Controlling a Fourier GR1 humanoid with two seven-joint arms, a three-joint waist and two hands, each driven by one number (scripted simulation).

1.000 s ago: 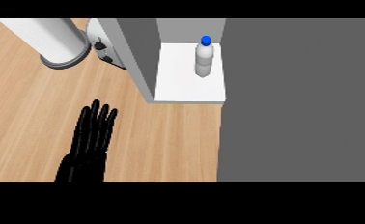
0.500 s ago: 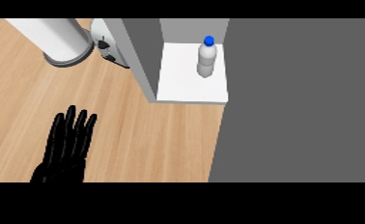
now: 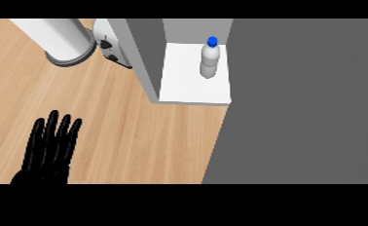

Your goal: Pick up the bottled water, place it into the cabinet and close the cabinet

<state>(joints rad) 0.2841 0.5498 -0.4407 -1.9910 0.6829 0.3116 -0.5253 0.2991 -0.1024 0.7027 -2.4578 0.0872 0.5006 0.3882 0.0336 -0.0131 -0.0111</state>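
The bottled water (image 3: 208,62), clear with a blue cap, stands upright on the white floor of the cabinet (image 3: 184,84), near its right side. The cabinet's grey left wall (image 3: 141,49) rises beside it. A wide dark grey panel (image 3: 302,103), apparently the cabinet's door, fills the view's right side and borders the shelf. My left hand (image 3: 45,156) shows at the lower left over the wooden counter, fingers straight and spread, holding nothing and well away from the bottle. No right hand shows.
A white cylinder on a grey round base (image 3: 62,39) stands at the back left. A small white and black appliance (image 3: 112,49) sits between it and the cabinet wall. Bare wooden counter (image 3: 144,132) lies between my hand and the cabinet.
My left hand has drawn back, leftward and toward the view's lower edge, staying open. The bottle has stayed put in the cabinet.
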